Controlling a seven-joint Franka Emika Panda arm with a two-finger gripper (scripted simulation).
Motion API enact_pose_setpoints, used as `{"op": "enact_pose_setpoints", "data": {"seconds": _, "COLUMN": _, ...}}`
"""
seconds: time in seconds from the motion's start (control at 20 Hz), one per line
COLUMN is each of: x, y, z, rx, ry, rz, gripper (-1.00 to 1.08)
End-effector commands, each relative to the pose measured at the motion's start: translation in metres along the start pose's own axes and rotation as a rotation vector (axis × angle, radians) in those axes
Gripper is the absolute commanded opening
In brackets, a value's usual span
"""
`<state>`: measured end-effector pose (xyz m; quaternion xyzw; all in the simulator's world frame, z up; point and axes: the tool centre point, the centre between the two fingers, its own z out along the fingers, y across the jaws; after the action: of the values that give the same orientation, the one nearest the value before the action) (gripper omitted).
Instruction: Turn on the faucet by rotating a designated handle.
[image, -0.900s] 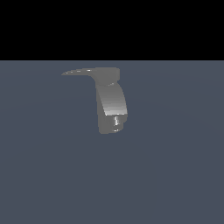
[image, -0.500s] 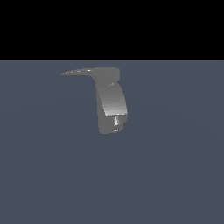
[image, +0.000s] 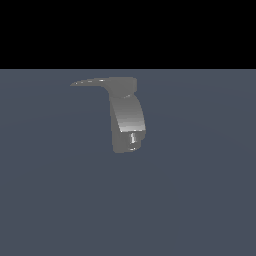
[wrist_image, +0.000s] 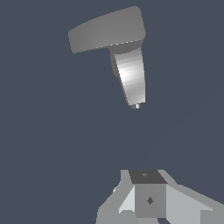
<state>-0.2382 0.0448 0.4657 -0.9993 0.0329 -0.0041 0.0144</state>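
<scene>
The faucet (image: 127, 120) is a grey glossy fixture with a thick curved body and a small nozzle (image: 132, 140) at its lower end. It stands alone on the blue-grey floor. Its handle (image: 92, 81) is a thin flat lever pointing towards the exterior view's left from the faucet's top. The wrist view shows the faucet (wrist_image: 131, 74) from above, with the handle (wrist_image: 107, 29) as a flat slab. My gripper (wrist_image: 148, 192) shows only in the wrist view. It is well apart from the faucet, its fingers look pressed together, and it holds nothing. The arm is out of the exterior view.
A flat blue-grey floor (image: 200, 200) lies all around the faucet, and a black band (image: 128, 30) lies above it.
</scene>
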Motion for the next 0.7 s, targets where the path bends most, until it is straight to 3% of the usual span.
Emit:
{"op": "enact_pose_setpoints", "data": {"seconds": 0.0, "x": 0.004, "y": -0.009, "z": 0.007, "rx": 0.000, "ry": 0.000, "rz": 0.042, "gripper": -1.00}}
{"op": "enact_pose_setpoints", "data": {"seconds": 0.65, "x": 0.041, "y": -0.063, "z": 0.048, "rx": -0.002, "ry": 0.002, "rz": 0.309, "gripper": -1.00}}
